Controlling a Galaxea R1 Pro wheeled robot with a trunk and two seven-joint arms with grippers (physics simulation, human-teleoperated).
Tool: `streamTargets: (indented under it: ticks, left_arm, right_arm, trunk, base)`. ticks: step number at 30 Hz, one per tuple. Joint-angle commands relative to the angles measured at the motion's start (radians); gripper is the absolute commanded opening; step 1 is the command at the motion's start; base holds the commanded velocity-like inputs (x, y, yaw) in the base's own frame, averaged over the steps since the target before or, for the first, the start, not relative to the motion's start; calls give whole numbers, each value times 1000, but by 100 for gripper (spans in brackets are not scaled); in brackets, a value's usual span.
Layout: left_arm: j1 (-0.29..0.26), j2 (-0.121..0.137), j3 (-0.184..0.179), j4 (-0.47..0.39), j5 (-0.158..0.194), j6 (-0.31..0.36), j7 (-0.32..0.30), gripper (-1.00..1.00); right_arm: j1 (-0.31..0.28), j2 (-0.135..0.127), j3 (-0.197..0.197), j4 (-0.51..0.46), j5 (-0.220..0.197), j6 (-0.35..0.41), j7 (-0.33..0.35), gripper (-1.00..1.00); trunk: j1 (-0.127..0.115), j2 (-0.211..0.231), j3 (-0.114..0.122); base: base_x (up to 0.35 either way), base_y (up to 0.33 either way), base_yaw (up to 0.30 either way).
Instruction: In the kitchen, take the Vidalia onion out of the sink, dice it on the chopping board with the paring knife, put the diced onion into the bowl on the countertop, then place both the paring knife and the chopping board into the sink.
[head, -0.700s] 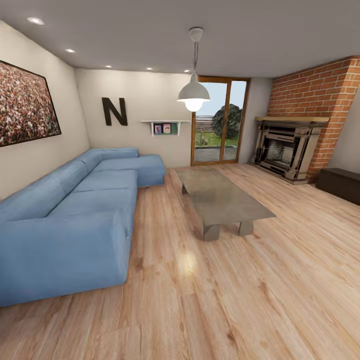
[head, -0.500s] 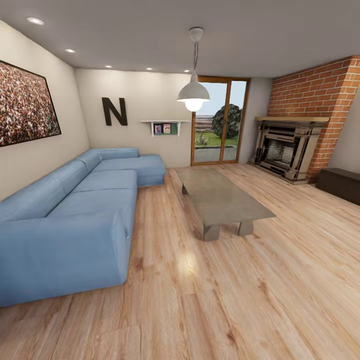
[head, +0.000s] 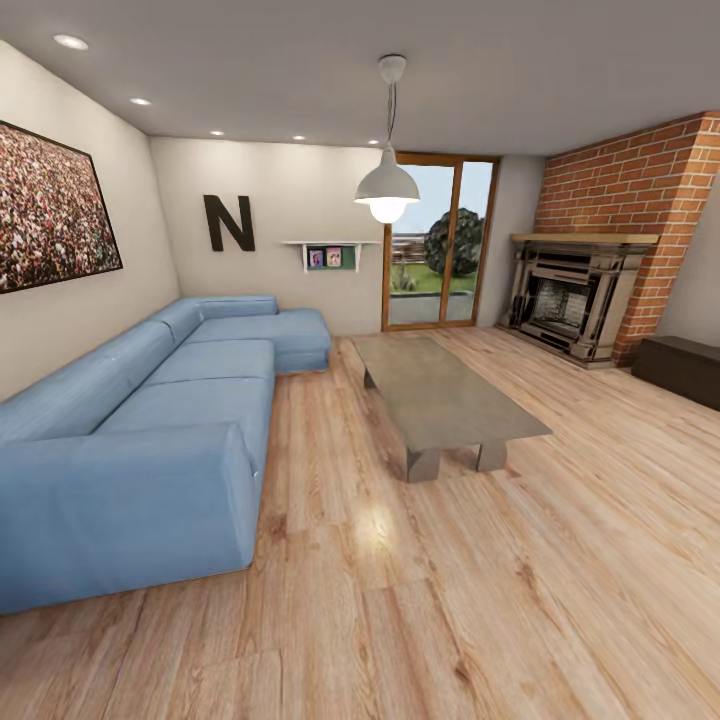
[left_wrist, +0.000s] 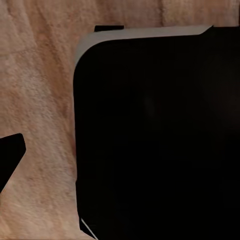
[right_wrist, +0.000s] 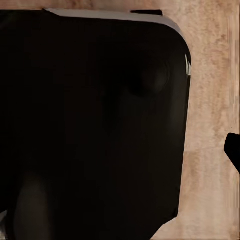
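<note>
I am in a living room, and the onion, sink, chopping board, paring knife, bowl and countertop are all out of view. The left wrist view looks down on a black, rounded-cornered part of my own body (left_wrist: 155, 140) over the wooden floor (left_wrist: 40, 100), with a dark tip (left_wrist: 10, 157) at the edge. The right wrist view has the same black body (right_wrist: 90, 120) over the floor (right_wrist: 210, 125), and a dark tip (right_wrist: 233, 150) at its edge. Neither pair of fingers shows well enough to judge its state.
A long blue corner sofa (head: 150, 430) runs along the left wall. A low grey coffee table (head: 440, 400) stands mid-room under a pendant lamp (head: 387, 185). A brick fireplace (head: 575, 300) and a dark bench (head: 685, 368) are at the right. A glass door (head: 440, 245) is at the back. Wooden floor (head: 450, 600) stretches ahead.
The head view has barely shifted, by no more than a slight camera movement. Nothing in the room has moved.
</note>
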Motion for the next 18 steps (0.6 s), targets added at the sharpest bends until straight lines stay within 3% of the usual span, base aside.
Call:
streamTargets:
  ticks: [1, 17, 18]
  left_arm:
    - [0, 0, 1, -6, 0, -8, 0, 100]
    - [0, 20, 4, -96, 0, -33, 4, 100]
    - [0, 23, 4, -556, 1, -34, 4, 100]
  right_arm:
    - [0, -2, 0, -6, -1, -7, -1, 100]
    - [0, -37, -1, -96, 2, -97, 7, 100]
    - [0, -37, -1, -450, 2, -370, 8, 100]
  trunk:
    - [0, 0, -1]
    - [0, 0, -1]
    - [0, 0, -1]
  base:
    - [0, 0, 0]
    - [0, 0, 0]
    - [0, 0, 0]
